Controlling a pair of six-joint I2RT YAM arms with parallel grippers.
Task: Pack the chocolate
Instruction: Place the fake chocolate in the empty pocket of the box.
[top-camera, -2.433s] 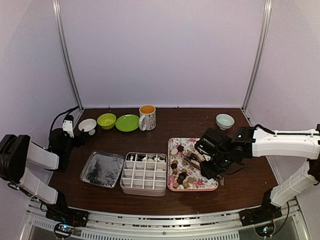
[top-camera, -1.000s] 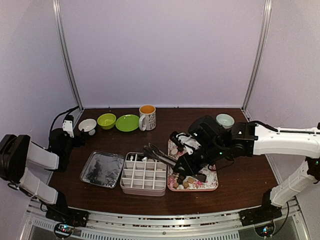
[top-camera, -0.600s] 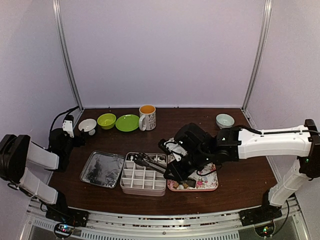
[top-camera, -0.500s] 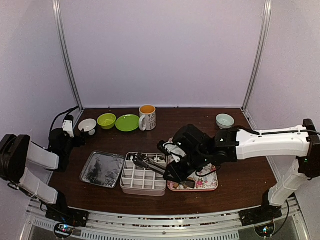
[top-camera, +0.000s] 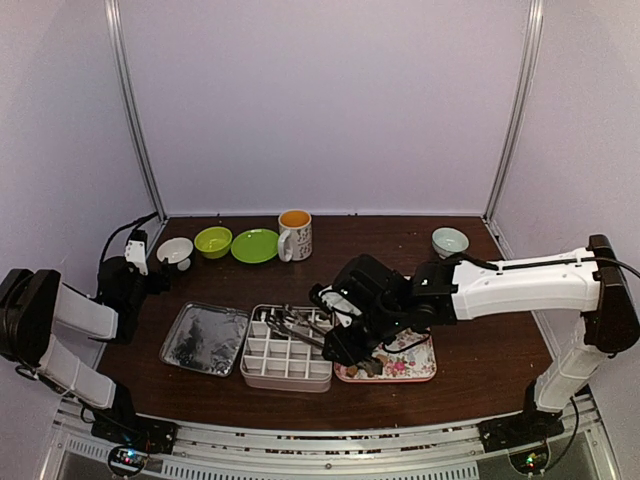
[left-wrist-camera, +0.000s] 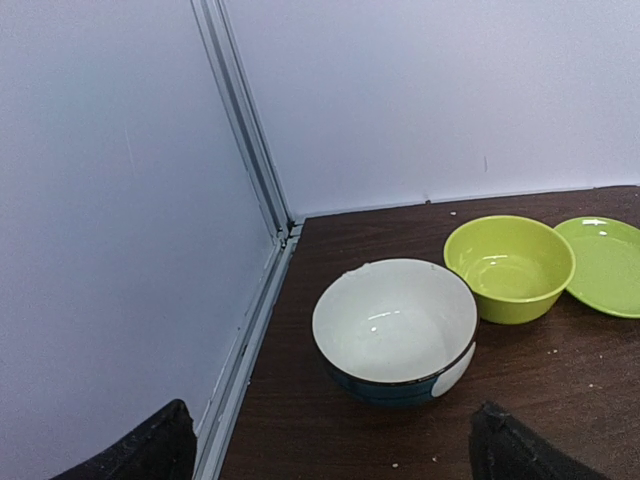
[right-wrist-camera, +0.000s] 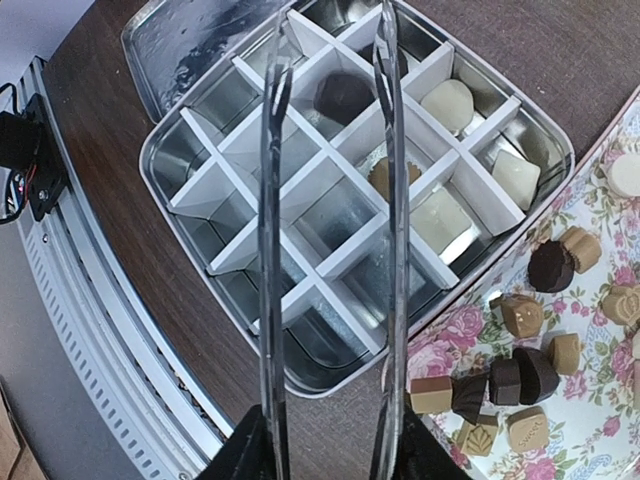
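Observation:
My right gripper (top-camera: 350, 338) (right-wrist-camera: 325, 450) is shut on the handle end of thin metal tongs (top-camera: 295, 323) (right-wrist-camera: 272, 200). The tongs' arms are spread over the divided tin box (top-camera: 288, 350) (right-wrist-camera: 212, 272). A dark chocolate (right-wrist-camera: 345, 92) lies in a far cell between the tong tips. Cream, white and tan chocolates (right-wrist-camera: 447, 100) fill neighbouring cells. Several more chocolates (right-wrist-camera: 520, 378) lie on the pink floral tray (top-camera: 412, 360) (right-wrist-camera: 600, 400), right of the box. My left gripper (top-camera: 150, 268) (left-wrist-camera: 330, 462) is open and empty at the far left.
The box's lid (top-camera: 205, 338) lies left of the box. At the back stand a white bowl (top-camera: 175, 250) (left-wrist-camera: 395, 325), a green bowl (top-camera: 213, 241) (left-wrist-camera: 510, 265), a green plate (top-camera: 255, 245), a mug (top-camera: 295, 233) and a pale blue bowl (top-camera: 450, 241).
My right arm has swung left from the floral tray, carrying the tongs over the divided box. The left arm has not moved.

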